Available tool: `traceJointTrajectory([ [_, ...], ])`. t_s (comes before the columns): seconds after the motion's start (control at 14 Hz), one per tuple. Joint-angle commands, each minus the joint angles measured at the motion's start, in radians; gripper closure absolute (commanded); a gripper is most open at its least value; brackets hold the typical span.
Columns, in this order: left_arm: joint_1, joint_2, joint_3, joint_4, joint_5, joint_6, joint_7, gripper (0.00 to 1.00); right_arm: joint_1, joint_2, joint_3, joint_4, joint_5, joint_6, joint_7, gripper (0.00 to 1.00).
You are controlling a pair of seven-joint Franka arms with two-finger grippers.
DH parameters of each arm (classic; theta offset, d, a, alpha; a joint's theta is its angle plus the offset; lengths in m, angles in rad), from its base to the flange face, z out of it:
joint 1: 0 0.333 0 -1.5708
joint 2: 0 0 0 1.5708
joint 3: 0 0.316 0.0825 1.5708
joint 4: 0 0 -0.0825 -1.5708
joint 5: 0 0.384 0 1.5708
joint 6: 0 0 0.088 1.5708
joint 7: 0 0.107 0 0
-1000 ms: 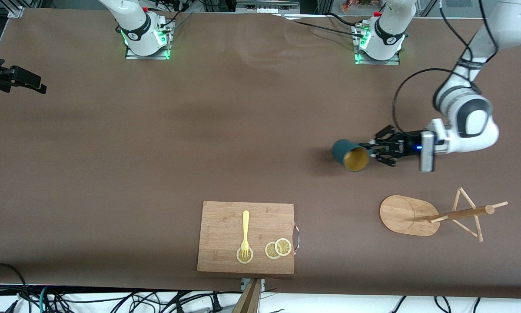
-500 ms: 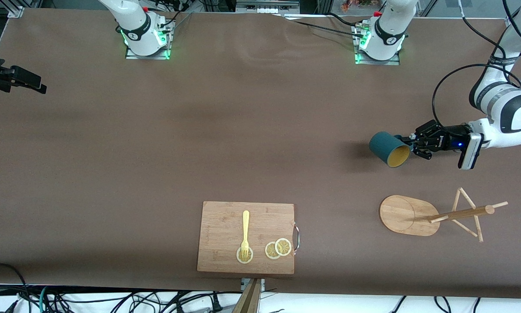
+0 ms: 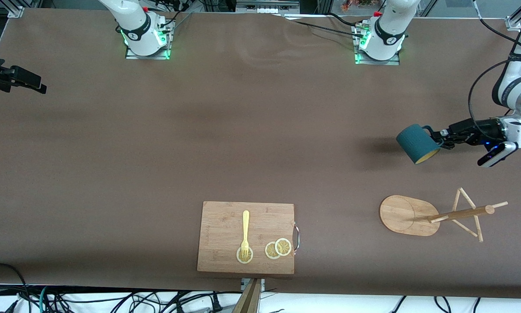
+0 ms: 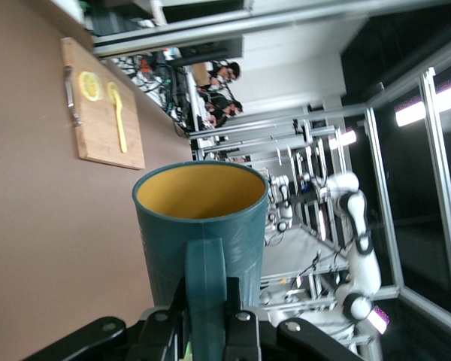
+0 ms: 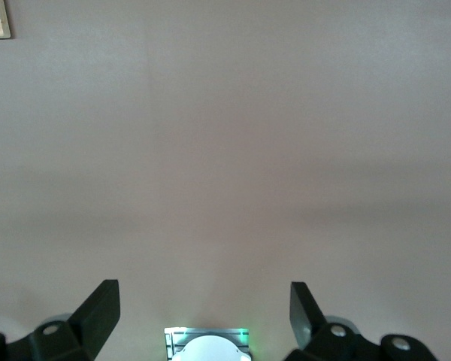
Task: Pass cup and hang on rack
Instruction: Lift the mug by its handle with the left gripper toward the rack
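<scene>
The brown table [image 3: 225,139] bears only a few things, all along the edge nearest the front camera. The biggest is the wooden cutting board [image 3: 225,217] with a metal handle [image 3: 297,238] on the side toward the left arm's end; on it lie a yellow fork [image 3: 245,232], its tines on one lemon slice [image 3: 244,256], and two more overlapping lemon slices [image 3: 278,248] beside it. Toward the left arm's end of the table, well apart from the board, stands the rack [image 3: 434,215], its oval base [image 3: 401,213] on the table and its post and thin pegs leaning in that view toward the table's end. Nothing stands between the rack and the cup above.

The left gripper [image 3: 439,140] is up in the air over bare table at the left arm's end, farther from the front camera than the rack. Its fingers [image 4: 240,323] are closed narrowly on the handle of the cup [image 3: 416,143], which is held tilted, mouth turned down toward the front camera, yellowish inside showing.

The right arm waits; its gripper [image 5: 204,304] hangs over bare table near its base, fingers spread wide and holding nothing
</scene>
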Motion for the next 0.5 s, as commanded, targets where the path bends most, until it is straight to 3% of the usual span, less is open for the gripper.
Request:
traceJointTrajectory([
  [0.0, 0.025, 0.03, -0.012, 0.105, 0.02, -0.029, -0.232, 1.0, 0.003, 0.0, -0.001, 0.015, 0.012, -0.015, 0.008, 0.0],
  [0.14, 0.024, 0.038, -0.012, 0.133, 0.014, -0.038, -0.365, 1.0, 0.003, 0.0, -0.001, 0.015, 0.012, -0.014, 0.008, 0.0],
  [0.43, 0.019, 0.086, -0.012, 0.179, -0.009, -0.037, -0.444, 1.0, 0.003, 0.0, -0.001, 0.015, 0.012, -0.015, 0.008, 0.0],
])
